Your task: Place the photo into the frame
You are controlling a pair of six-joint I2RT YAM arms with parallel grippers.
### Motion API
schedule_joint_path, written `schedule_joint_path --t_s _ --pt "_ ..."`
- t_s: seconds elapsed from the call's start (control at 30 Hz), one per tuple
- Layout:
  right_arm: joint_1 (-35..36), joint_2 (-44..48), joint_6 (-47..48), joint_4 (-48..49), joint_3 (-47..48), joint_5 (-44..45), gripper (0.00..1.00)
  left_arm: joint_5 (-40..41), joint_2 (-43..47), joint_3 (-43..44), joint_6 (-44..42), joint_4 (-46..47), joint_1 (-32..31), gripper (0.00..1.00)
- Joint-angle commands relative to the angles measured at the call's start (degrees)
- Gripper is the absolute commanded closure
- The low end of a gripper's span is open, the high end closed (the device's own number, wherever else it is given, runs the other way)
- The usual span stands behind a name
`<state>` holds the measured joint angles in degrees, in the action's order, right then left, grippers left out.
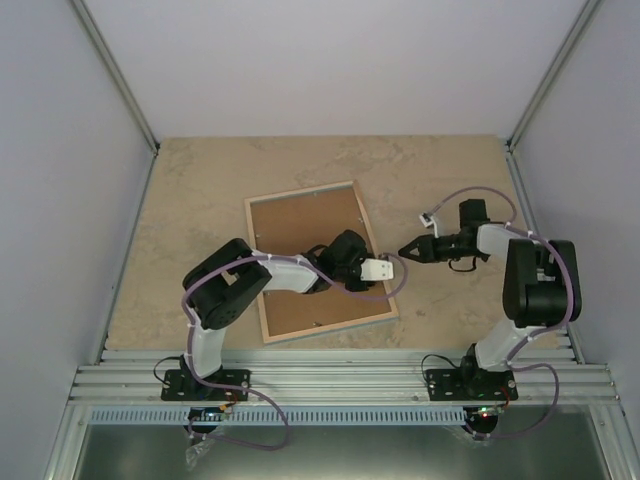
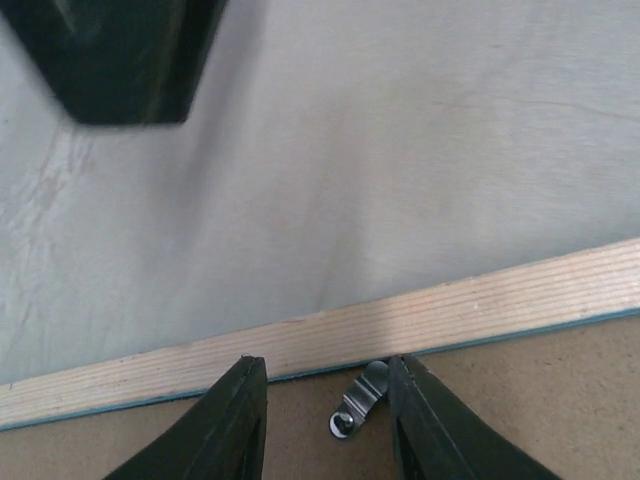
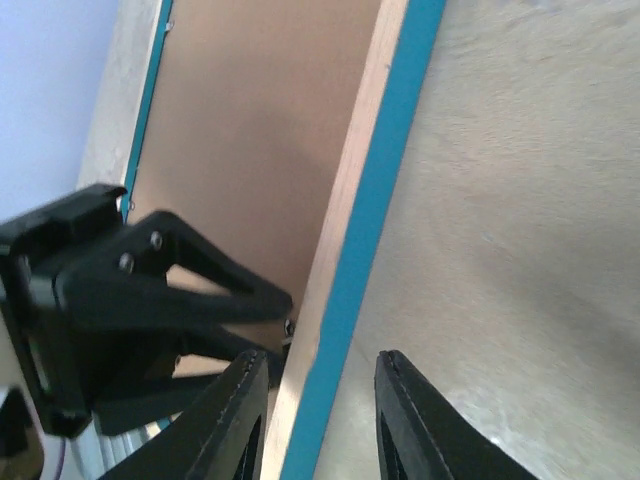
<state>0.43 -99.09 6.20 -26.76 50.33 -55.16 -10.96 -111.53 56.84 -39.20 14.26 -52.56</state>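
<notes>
the frame is laid face down at mid-table, long axis running away from the arms; the photo is not seen. a clip by its right rail is straddled by the parted left gripper, the right gripper held parted and empty just outside.

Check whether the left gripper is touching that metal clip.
Cannot tell. Left wrist view: the metal clip lies between the fingers of the left gripper, its top beside one, no plain gap.
</notes>
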Motion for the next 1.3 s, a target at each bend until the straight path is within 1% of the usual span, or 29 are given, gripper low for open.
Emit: schedule_joint_path --t_s 0.0,0.03,0.2,0.27,0.37,0.43,0.47,0.53,0.67,0.77,0.93,1.07,1.2,1.27 --pt "-1.74 1.45 1.23 0.56 -2.49 0.58 0.67 2.31 -2.78 1.99 4.66 -6.33 3.25 0.61" --pt "-1.74 0.98 0.14 0.75 -2.7 0.18 0.67 1.19 -2.38 2.3 5.77 -6.47 3.8 0.59" --pt "-1.67 -1.71 0.36 -0.37 -2.22 -1.56 0.63 -7.29 -0.19 5.31 13.3 -8.63 8.26 0.54" --pt "-1.42 -2.88 0.78 -0.84 -2.28 -2.49 0.6 -9.18 0.96 5.17 13.62 -9.14 9.06 0.54" --pt "-0.69 -3.83 1.28 -0.87 -2.94 -2.81 0.58 -11.07 2.27 4.08 8.93 -11.45 9.08 0.56" --pt "-0.45 -4.51 1.4 -0.76 -2.97 -3.15 0.58 -9.92 2.29 3.78 7.7 -12.42 8.8 0.56" --pt "1.17 -4.99 1.49 -0.75 -2.88 -3.43 0.58 -9.75 2.27 3.73 7.03 -12.75 8.8 0.56" --pt "2.19 -6.03 1.83 -0.75 -2.62 -3.95 0.6 -10.29 2.25 3.28 4.66 -13.27 8.59 0.57" --pt "2.98 -8.34 2.49 -1.28 -2.21 -4.4 0.65 -8.65 -0.25 4.93 2.22 -13.96 7.6 0.63" --pt "3.28 -9.32 2.29 -1.15 -2.25 -4.18 0.68 -7.62 -3.07 7.08 3.67 -15.14 7.0 0.67" --pt "5.37 -12.83 2.54 -1.58 -1.39 -3.89 0.72 -5.04 -5.32 7.8 4.82 -14.44 5.68 0.75" --pt "5.63 -14.87 2.34 -1.65 -1.02 -3.4 0.76 -3.27 -6.82 8.55 5.57 -14.43 5.47 0.8" --pt "5.93 -15.73 2.05 -1.5 -0.85 -2.64 0.8 -0.12 -9.23 10.22 9.28 -14.43 5.06 0.85" --pt "6.43 -15.63 1.86 -1.43 -0.76 -2.15 0.81 1.62 -9.85 10.52 11.83 -12.82 4.76 0.89"
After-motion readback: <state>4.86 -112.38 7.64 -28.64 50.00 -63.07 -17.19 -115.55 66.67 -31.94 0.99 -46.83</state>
